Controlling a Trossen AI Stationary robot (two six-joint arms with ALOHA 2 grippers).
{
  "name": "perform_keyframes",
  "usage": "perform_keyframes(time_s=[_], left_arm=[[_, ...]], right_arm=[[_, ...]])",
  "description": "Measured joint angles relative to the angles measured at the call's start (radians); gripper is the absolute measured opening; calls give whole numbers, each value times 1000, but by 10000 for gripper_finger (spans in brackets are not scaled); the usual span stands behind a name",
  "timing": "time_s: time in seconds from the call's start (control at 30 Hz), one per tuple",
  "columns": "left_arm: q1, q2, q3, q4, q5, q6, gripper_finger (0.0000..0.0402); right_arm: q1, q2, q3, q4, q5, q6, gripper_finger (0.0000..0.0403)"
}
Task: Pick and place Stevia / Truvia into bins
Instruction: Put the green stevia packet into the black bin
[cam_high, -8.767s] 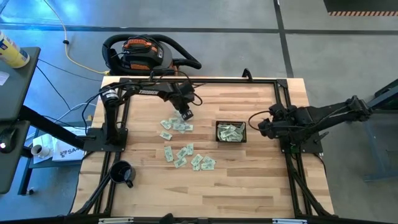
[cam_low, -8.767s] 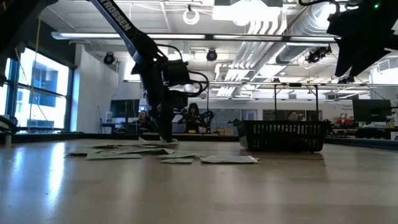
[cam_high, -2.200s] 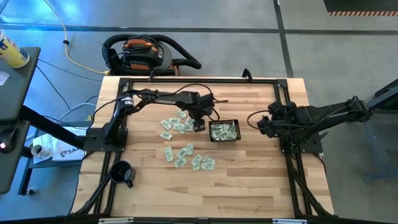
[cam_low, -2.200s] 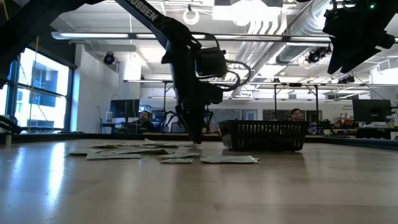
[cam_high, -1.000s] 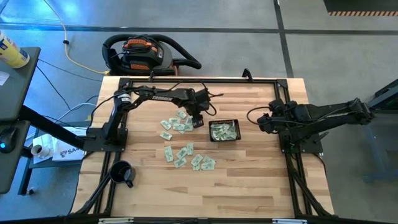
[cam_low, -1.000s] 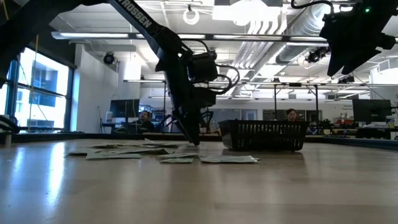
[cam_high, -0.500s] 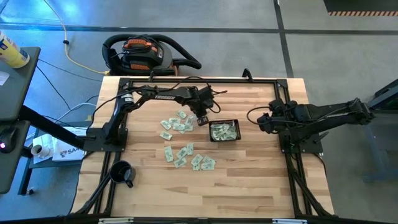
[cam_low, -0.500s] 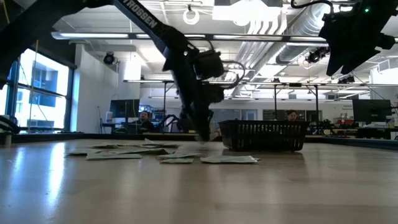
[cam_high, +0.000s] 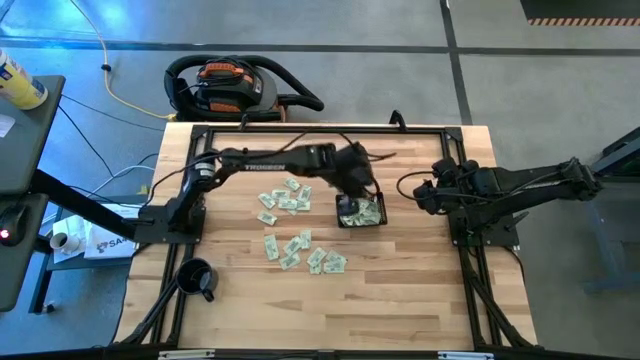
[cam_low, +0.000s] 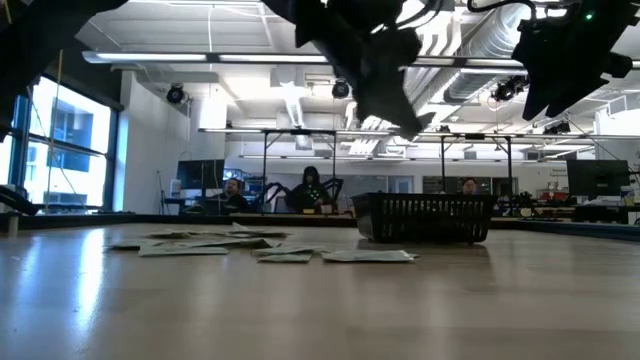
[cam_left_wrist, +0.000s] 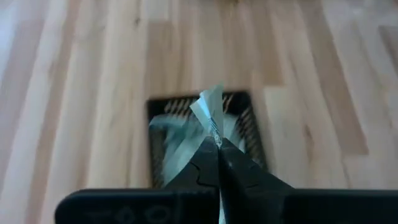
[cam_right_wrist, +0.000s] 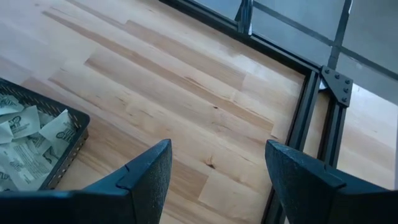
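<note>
Pale green and white Stevia sachets (cam_high: 297, 249) lie scattered flat on the wooden table left of a small black basket (cam_high: 361, 211) that holds several more sachets (cam_right_wrist: 25, 146). My left gripper (cam_high: 362, 190) hangs above the basket's far edge, shut on one sachet (cam_left_wrist: 210, 109). In the low view it is high over the basket (cam_low: 425, 217). My right gripper (cam_right_wrist: 214, 171) waits open above the table's right side, right of the basket, with nothing between its fingers. My left gripper pinches one sachet by its near edge (cam_left_wrist: 216, 134) between the tips of its two fingers. The fingers slant down from the table's left side. The sachet sticks out past the fingertips, bent, lifted clear above the basket.
A black mug (cam_high: 196, 278) stands near the table's front left corner. A black metal frame (cam_high: 455, 150) runs around the table's edges. A vacuum cleaner (cam_high: 235, 85) lies on the floor behind the table. People sit far off in the room behind.
My left gripper has shut on a sachet among the pile left of the basket, then risen and swung toward the table's right edge, to above the basket. The sachet has been lifted clear of the table with it.
</note>
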Motion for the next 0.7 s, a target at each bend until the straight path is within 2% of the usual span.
perform_keyframes(time_s=[0.07, 0.23, 0.37, 0.53, 0.7], left_arm=[[-17, 31, -1, 62, 1, -4, 35], [-19, 124, -6, 74, 2, -81, 69], [-17, 156, -6, 87, 8, -135, 61], [-28, 157, -4, 90, 75, -133, 59], [-45, 157, -4, 85, 89, -186, 112]], right_arm=[[0, 0, 0, 0, 0, -1, 249], [0, 0, 0, 0, 0, -5, 249], [0, 0, 0, 0, 0, -5, 249], [0, 0, 0, 0, 0, -5, 249], [0, 0, 0, 0, 3, -5, 249]])
